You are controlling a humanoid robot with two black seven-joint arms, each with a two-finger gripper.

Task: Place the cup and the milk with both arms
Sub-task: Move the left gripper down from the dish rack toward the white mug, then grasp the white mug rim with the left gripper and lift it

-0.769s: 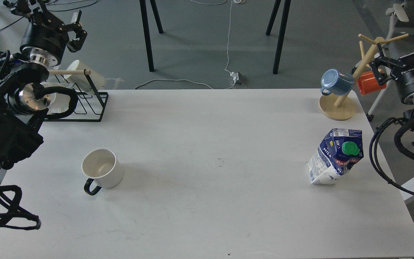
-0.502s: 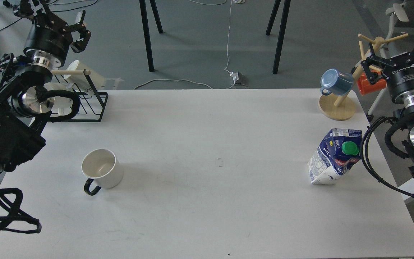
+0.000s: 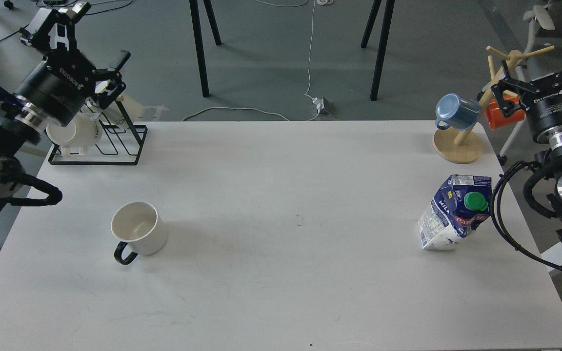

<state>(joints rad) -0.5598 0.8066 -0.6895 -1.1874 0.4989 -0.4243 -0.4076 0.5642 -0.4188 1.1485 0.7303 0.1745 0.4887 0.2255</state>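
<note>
The cup point(image 3: 138, 229), a cream-white mug with a black loop handle pointing toward me, stands upright on the left part of the white table point(image 3: 281, 292). The milk point(image 3: 449, 214), a dented blue and white carton with a green cap, stands leaning near the right edge. My left gripper point(image 3: 96, 38) is open and empty, high above the wire rack, far behind the cup. My right gripper point(image 3: 538, 68) is open and empty beside the mug tree, off the table's right edge and behind the milk.
A black wire rack point(image 3: 115, 146) with cream lettered mugs stands at the back left corner. A wooden mug tree point(image 3: 458, 145) at the back right holds a blue mug point(image 3: 455, 111) and an orange mug point(image 3: 499, 113). My right arm's black cable loops close to the carton.
</note>
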